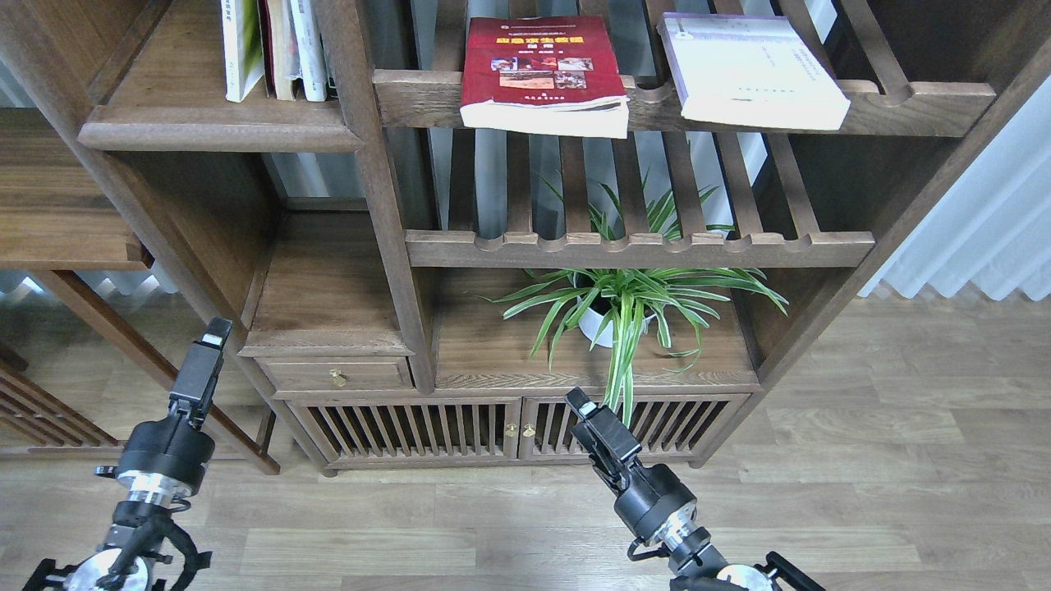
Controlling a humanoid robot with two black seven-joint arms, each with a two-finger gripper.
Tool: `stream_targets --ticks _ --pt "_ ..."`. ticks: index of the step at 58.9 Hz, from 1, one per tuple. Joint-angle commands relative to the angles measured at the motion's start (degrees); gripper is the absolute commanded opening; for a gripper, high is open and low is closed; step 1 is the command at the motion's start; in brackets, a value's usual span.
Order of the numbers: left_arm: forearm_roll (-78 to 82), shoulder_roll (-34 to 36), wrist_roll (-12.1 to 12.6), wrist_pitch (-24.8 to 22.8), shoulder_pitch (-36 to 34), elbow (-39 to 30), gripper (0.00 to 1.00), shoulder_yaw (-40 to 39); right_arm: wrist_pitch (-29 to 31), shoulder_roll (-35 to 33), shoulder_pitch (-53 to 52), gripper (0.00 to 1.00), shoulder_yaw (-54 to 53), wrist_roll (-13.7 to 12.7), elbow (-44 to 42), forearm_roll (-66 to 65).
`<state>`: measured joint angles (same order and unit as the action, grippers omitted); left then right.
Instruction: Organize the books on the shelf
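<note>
I see tall bookcase [386, 205] on plank floor [903, 427]; solid shelf [222, 123] upper left, several books upright; two books flat on slatted rack [903, 107]: dark red book [538, 70], pale book [751, 70]; one potted plant [624, 304]; left gripper [215, 332], right gripper [581, 404] low, empty, finger gap unreadable.

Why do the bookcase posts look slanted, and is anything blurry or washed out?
Head view: wide lens splays the bookcase posts outward; focus is sharp throughout; daylight is soft and even, only the pale book and curtain look bright, and shadows stay faint.
</note>
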<state>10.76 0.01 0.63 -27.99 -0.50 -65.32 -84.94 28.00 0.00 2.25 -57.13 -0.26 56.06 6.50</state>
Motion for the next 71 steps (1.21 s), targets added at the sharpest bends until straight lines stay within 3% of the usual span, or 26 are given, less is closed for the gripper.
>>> stream_targets --ticks 1,4,36,49,71 --pt "0.0 0.0 0.4 0.0 0.1 0.0 0.95 1.7 0.0 0.0 0.0 0.99 0.0 0.0 0.0 0.0" --pt "-0.4 0.0 0.4 0.0 0.1 0.0 1.00 2.4 0.0 0.0 0.0 0.99 0.0 0.0 0.0 0.0" --pt "-5.8 0.0 0.1 0.0 0.7 0.0 1.00 4.0 0.0 0.0 -2.8 0.99 -0.9 0.6 1.6 1.6" --pt "-5.8 0.0 0.0 0.0 0.8 0.5 1.00 4.1 0.0 0.0 1.2 0.99 -2.0 0.3 19.5 3.2" --pt "-5.8 0.6 -0.1 0.0 0.8 3.5 1.00 3.0 0.0 0.0 0.7 0.99 -12.3 0.5 23.0 3.6"
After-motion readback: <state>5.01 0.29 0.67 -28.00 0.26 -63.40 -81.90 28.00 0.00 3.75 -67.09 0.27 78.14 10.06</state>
